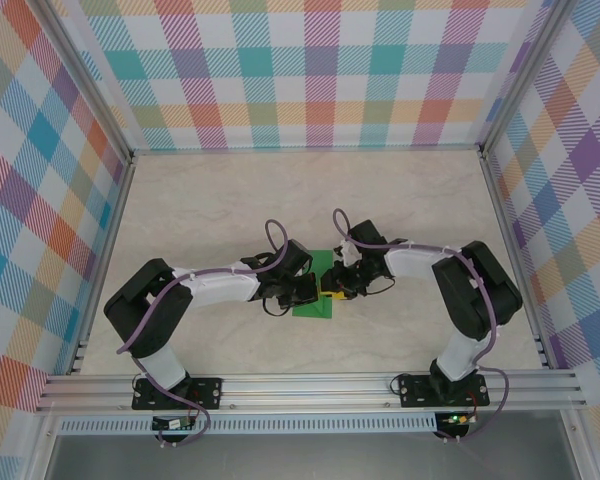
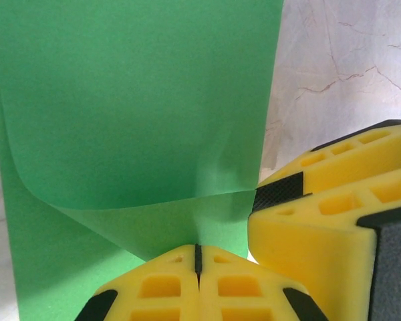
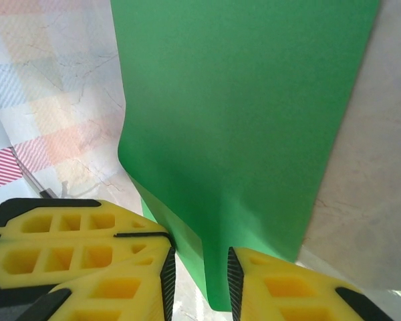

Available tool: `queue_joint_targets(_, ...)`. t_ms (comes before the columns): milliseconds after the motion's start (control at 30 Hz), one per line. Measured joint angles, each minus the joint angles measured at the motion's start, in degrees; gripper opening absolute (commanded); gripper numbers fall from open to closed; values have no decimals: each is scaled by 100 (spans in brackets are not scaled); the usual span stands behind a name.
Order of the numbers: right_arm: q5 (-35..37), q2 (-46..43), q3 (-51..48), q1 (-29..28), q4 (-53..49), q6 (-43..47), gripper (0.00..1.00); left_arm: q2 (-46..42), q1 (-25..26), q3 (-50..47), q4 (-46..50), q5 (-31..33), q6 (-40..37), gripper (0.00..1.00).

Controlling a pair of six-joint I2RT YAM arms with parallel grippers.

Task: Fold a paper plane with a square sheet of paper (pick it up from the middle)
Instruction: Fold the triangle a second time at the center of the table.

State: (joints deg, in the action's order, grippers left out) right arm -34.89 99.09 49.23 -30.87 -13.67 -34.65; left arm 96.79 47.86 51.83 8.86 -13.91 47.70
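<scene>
My left gripper [image 2: 198, 259] is fully closed: both yellow fingers meet along one dark seam with no gap. The square sheet of paper [image 2: 134, 100] runs into that seam at my fingertips, so I read this as a pinch on the sheet. Directly ahead of these fingertips the sheet rises off the table [image 2: 347, 60] and curls, an upper layer bowing over a lower layer that shows to the left of my fingers. My right gripper [image 3: 199, 264] sits just beside the left one, fingertips close to fingertips. From the left wrist it appears immediately to the right of my closed fingers, its tips at the sheet's right edge. Its two black pads [image 3: 168, 274] stand apart with a narrow gap, and a strip of the green sheet fills only part of that gap, nearer the right pad. The pads are not pinching the strip. Ahead of the right fingertips the sheet extends as a broad, smooth panel, bent along its left side, with bare table to its right. From overhead, both grippers meet over the sheet, midway between the two arm bases, with part of the sheet showing on the near side of my fingers.
</scene>
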Motion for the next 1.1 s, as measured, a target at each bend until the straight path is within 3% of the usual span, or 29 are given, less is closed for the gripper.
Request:
queue_joint_targets(267, -142, 162, 9, 0, 181, 87, 22, 0, 0, 0, 4, 7, -2, 1)
queue_joint_targets(533, -199, 245, 17, 0, 358, 127, 5, -11, 0, -4, 15, 13, 0, 1)
queue_joint_targets(800, 398, 243, 131, 0, -2, 409, 4, -361, 0, -66, -57, 72, 0, 6)
queue_joint_targets(1100, 815, 243, 225, 0, -260, 538, 4, -160, 0, 11, -170, -2, -2, 6)
